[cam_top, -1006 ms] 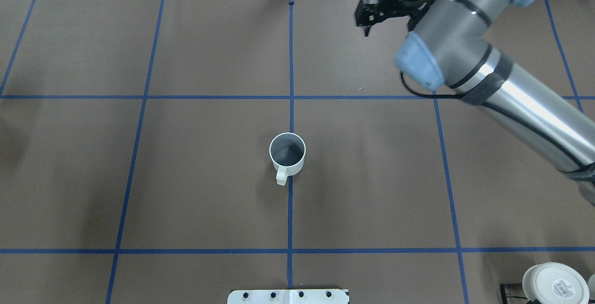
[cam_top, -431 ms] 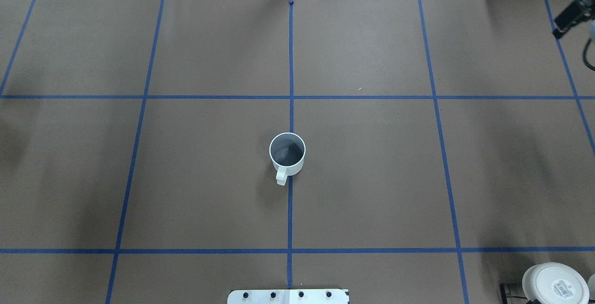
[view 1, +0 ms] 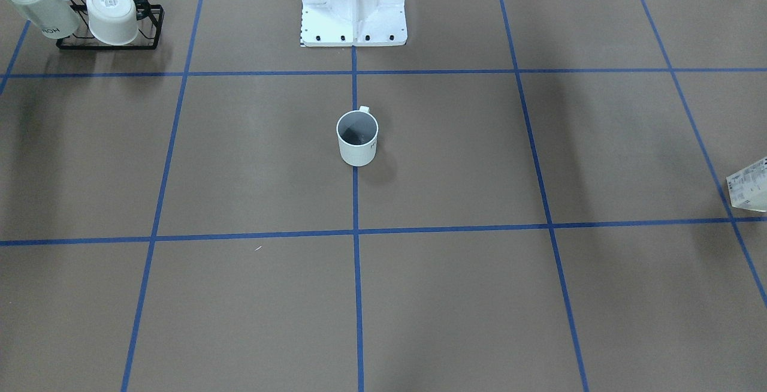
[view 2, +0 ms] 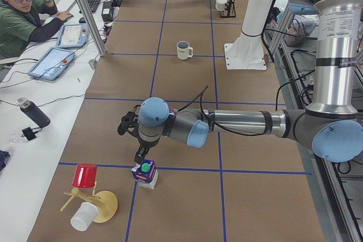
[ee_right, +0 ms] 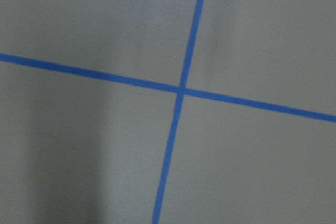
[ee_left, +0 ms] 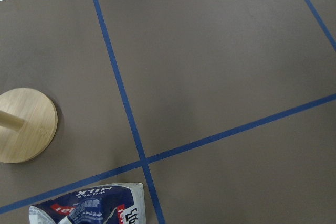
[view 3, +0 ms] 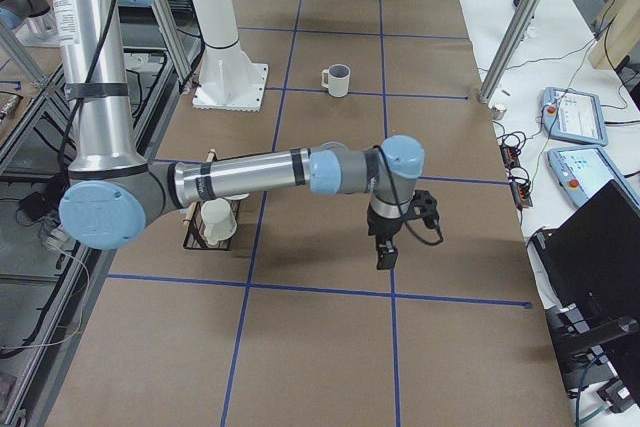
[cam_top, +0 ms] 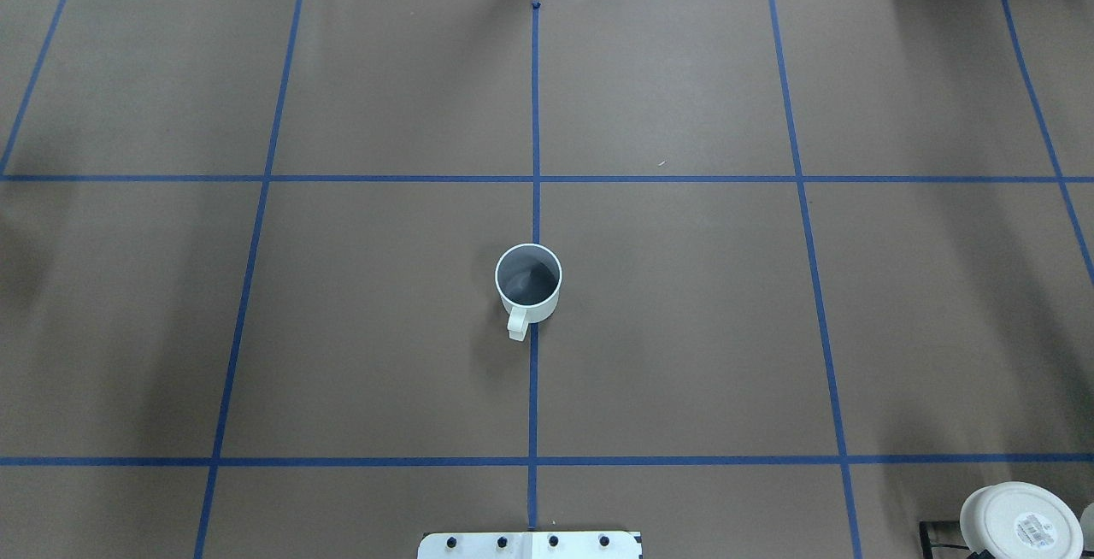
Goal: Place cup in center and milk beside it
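Nearest my white base plate point(cam_top: 530, 544): the small white cylindrical cup with a dark grey inside point(cam_top: 528, 281) stands upright on the brown paper table cover point(cam_top: 684, 328). It sits on the centre blue tape line point(cam_top: 533, 397), in the middle row of squares, with its handle turned toward my base. Neither of my pincers is near it.

Right side, further out: a black wire rack holding two white cups point(view 1: 108, 20) sits close to my edge of the table. My right pincer point(view 3: 386, 257) points down over the paper by a tape crossing, and the right wrist view shows brown paper and one such crossing. It appears in the side view alone, so I cannot tell whether it is released or clenched.

Left end of the table: my left pincer point(view 2: 140, 156) hangs just above the gable-top milk carton with navy top and green round cap point(view 2: 145, 174). It is wide open, but I cannot tell whether it touches the carton. The milk carton stands upright beside a tape crossing, well apart from the cup. The left wrist view catches its top at the lower edge, with "WHOLE MILK" legible.

Beyond the carton: a wooden peg stand with a round base point(ee_left: 23, 124) carries a red cup point(view 2: 85, 175) and a white one point(view 2: 84, 216).

Farthest, off the table: a seated operator in green point(view 2: 22, 21).
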Robot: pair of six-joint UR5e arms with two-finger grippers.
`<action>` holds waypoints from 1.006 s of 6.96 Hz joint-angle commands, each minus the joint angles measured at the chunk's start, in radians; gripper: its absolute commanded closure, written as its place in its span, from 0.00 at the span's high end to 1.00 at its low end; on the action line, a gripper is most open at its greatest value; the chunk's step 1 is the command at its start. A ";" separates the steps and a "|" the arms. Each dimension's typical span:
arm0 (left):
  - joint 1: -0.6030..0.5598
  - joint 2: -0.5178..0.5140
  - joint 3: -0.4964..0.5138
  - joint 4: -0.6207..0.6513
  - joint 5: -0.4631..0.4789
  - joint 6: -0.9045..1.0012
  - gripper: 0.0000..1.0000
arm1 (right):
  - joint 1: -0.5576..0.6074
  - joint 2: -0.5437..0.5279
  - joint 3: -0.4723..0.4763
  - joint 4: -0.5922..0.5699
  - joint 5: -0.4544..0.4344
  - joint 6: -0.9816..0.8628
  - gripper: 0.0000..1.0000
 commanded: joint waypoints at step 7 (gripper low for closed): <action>-0.018 -0.102 0.250 -0.087 -0.002 -0.003 0.99 | 0.023 -0.095 -0.019 0.126 -0.005 -0.001 1.00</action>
